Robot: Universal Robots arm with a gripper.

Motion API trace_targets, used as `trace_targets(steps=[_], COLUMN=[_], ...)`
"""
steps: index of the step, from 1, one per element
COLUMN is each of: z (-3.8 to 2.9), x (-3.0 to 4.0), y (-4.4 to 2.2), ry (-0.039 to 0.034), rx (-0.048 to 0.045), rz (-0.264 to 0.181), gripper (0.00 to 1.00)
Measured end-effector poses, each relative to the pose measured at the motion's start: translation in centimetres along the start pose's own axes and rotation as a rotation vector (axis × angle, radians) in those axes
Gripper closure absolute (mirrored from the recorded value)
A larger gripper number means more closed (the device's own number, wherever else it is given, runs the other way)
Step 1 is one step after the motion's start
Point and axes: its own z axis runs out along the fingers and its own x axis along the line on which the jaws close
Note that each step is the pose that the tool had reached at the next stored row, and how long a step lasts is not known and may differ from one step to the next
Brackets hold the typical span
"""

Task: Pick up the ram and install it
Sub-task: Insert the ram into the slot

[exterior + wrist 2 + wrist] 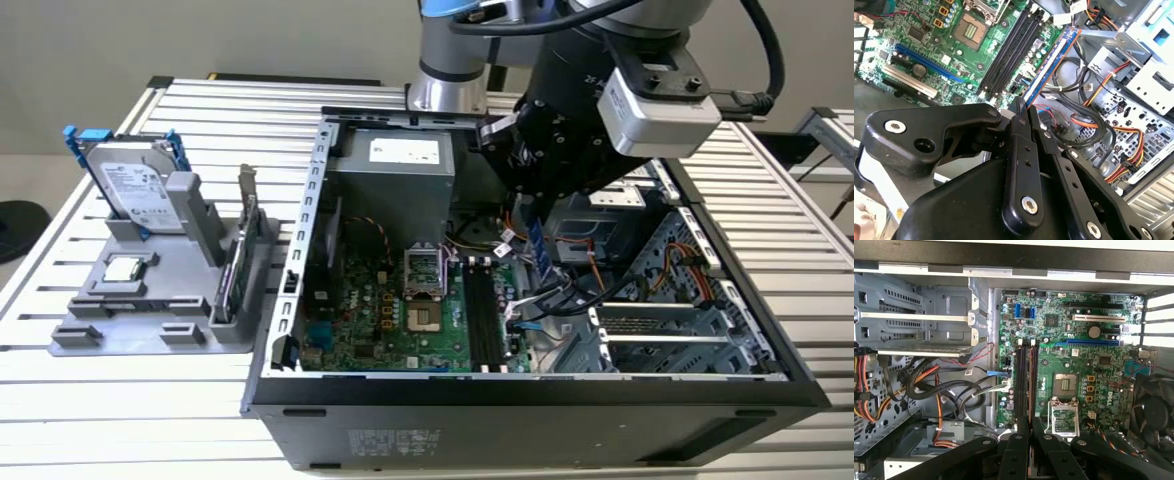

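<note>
The case (pixel 534 398) sat on a slatted table (pixel 134 425). I had the gripper (pixel 1021 106) clamped shut on the ram (pixel 1054 57), near the slots (pixel 1009 50).

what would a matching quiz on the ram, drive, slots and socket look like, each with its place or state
Things:
1 ram
2 drive
3 slots
4 socket

Places or states:
a long, black and empty, on the board
b held in the claw
c square, open, no chip in it
d upright in the grey rack outside the case

Pairs: 1-b, 2-d, 3-a, 4-c
</note>
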Motion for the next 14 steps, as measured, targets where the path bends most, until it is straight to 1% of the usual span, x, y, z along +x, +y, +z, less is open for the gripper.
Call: trace_targets(steps=[5,14], z=[0.16,0.91], x=[0.07,0.16], y=[0.01,0.06], ry=[0.0000,0.0000], rx=[0.0002,0.0000], rz=[0.000,0.000], gripper=[1.00,1.00])
